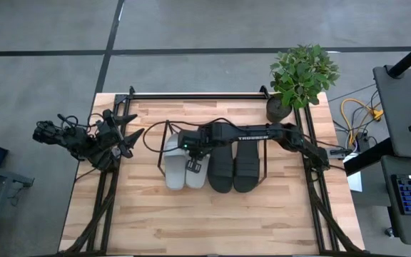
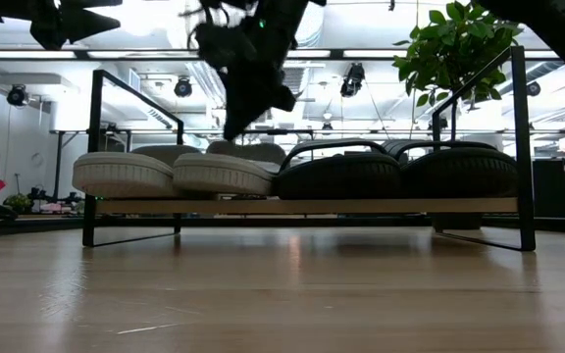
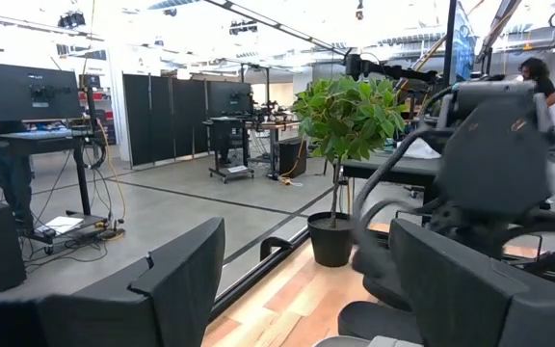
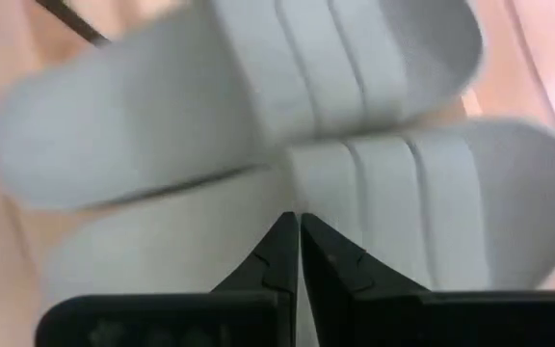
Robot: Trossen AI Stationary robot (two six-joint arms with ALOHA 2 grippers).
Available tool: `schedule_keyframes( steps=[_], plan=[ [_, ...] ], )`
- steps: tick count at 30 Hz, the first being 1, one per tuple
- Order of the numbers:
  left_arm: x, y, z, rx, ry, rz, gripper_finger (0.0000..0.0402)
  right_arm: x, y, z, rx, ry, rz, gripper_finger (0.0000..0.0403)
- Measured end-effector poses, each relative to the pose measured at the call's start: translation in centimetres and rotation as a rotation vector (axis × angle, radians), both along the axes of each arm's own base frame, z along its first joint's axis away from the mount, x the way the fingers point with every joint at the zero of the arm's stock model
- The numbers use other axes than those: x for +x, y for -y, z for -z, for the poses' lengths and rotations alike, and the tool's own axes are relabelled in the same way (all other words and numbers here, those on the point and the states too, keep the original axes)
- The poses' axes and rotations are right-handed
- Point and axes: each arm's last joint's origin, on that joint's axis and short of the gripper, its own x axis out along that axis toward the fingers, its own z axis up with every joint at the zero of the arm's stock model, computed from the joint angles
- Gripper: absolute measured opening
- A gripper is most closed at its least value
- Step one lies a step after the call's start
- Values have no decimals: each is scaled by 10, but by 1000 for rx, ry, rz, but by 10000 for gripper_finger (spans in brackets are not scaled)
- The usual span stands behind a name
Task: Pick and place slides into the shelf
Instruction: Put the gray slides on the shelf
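Note:
All the slides lie side by side on the shelf (image 1: 264,170) (image 2: 312,206). The two light grey ones (image 1: 175,170) (image 2: 126,175) (image 4: 374,58) are on its left half and the two black ones (image 1: 234,170) (image 2: 400,175) on its right half. My right gripper (image 1: 191,165) (image 2: 233,132) (image 4: 300,246) reaches across from the right, shut. It points down, just above the inner grey slide (image 1: 195,175) (image 4: 470,193). My left gripper (image 1: 130,141) (image 3: 321,289) waits open, raised, left of the shelf.
A potted plant (image 1: 302,75) (image 2: 459,49) (image 3: 345,120) stands at the table's far right corner, behind the shelf. A larger black rail frame (image 1: 191,95) runs round the table's edges. Bare wood (image 1: 205,221) lies between the shelf and the near edge. Cables and desks are off the table's right.

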Motion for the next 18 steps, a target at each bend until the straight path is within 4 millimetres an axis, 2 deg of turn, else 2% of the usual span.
schedule_keyframes(
  steps=[4, 9, 18],
  plan=[
    [0, 0, 0, 0, -1, 0, 279, 2, -17, -3, 26, 24, -48, 8],
    [0, 0, 0, 0, 0, 0, 279, 1, -34, 3, 20, 12, -75, 8],
    [0, 0, 0, 0, 0, 0, 279, -3, -37, 26, 19, -47, -63, 8]
  ],
)
